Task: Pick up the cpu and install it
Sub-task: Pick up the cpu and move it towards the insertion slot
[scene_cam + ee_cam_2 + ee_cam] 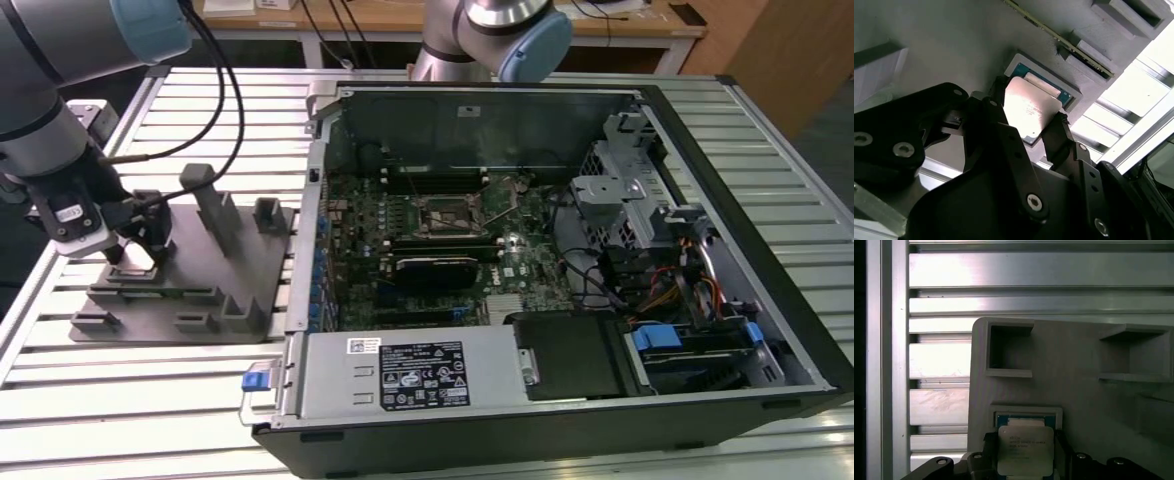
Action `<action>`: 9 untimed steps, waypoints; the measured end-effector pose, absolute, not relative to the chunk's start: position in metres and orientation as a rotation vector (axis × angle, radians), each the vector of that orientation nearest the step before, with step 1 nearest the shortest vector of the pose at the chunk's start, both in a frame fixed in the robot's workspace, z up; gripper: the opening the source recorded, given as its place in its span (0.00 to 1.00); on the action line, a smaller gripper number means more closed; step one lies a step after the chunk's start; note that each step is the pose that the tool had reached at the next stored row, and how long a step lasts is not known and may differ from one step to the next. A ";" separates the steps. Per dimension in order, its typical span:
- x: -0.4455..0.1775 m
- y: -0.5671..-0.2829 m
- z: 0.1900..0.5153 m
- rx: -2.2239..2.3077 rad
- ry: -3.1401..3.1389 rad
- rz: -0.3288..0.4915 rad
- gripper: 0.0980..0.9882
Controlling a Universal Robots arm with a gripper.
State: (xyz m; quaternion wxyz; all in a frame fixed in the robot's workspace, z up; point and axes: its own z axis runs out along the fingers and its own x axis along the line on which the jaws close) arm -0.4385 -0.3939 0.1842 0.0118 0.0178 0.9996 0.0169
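Observation:
The cpu [1030, 106], a flat square chip with a silvery top, sits between my two black fingers [1055, 136] in its square recess [1068, 95] in the grey fixture [187, 295]. In the first wrist view the cpu [1024, 452] appears within the recess [1026, 414], its own blue-green edge showing beside the silvery top. My gripper [138, 256] is at the exterior view's left, down on the fixture's near corner, shut on the chip's two opposite edges. The motherboard's open socket [447, 212] lies inside the computer case [747, 300], well to the exterior view's right.
Upright grey posts [214, 205] stand on the fixture close to my gripper. The case's raised metal wall [318, 200] separates fixture and motherboard. A black heatsink block [430, 268] sits below the socket. The slatted aluminium table [120, 400] carries everything.

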 end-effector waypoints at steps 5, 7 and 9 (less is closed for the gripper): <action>-0.439 -0.394 0.192 0.056 3.117 0.052 0.50; -0.439 -0.394 0.195 0.056 3.117 0.052 0.50; -0.439 -0.394 0.197 0.056 3.117 0.052 0.50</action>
